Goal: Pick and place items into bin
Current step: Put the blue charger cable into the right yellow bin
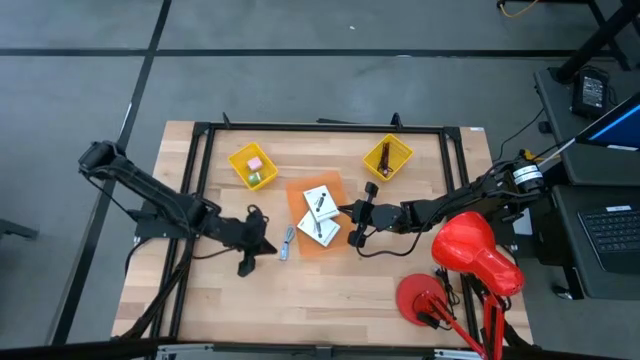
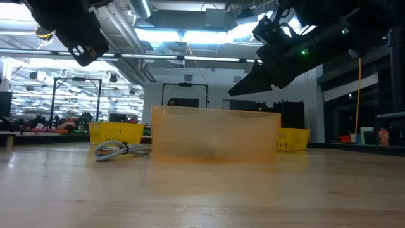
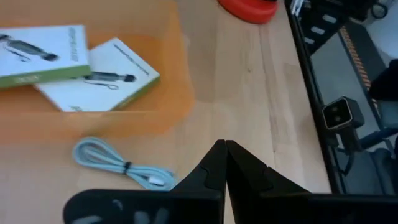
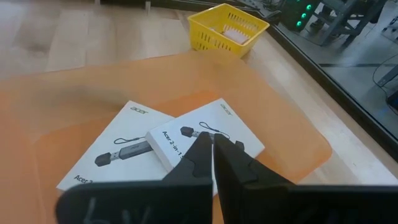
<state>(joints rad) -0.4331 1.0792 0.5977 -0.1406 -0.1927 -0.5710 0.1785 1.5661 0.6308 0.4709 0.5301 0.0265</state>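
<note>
Bin: translucent orange bin (image 1: 345,244) at table centre, between the two grippers; holds two white boxes.
Boxes in bin: two white Acer-printed boxes (image 4: 205,138), overlapping, directly below and ahead of the right gripper.
Right gripper (image 1: 358,224): poised above the bin's near edge; fingers pressed tip to tip, nothing held.
Left gripper (image 1: 262,246): well above the wood just beside the bin's outer wall; fingers closed together, empty.
Item outstanding: coiled blue-grey cable (image 3: 119,165), bound by a dark tie, flat on the table just ahead of the left gripper and outside the bin, close to its wall.
Other containers: yellow basket (image 1: 252,166) with pink block and green cube, yellow basket (image 1: 387,158) with dark cords; both beyond the grippers, well apart from the bin.
Step in hand (judged): left-arm pick of the cable.
Method advised: spread fingers before descent; straddle the bundle at the tie, where strands gather; close fully to prevent a loose loop trailing; lift clear of the bin wall before crossing; release over bare floor beside the boxes.
Risk: thin cable slipping out; wall knocked on approach.
</note>
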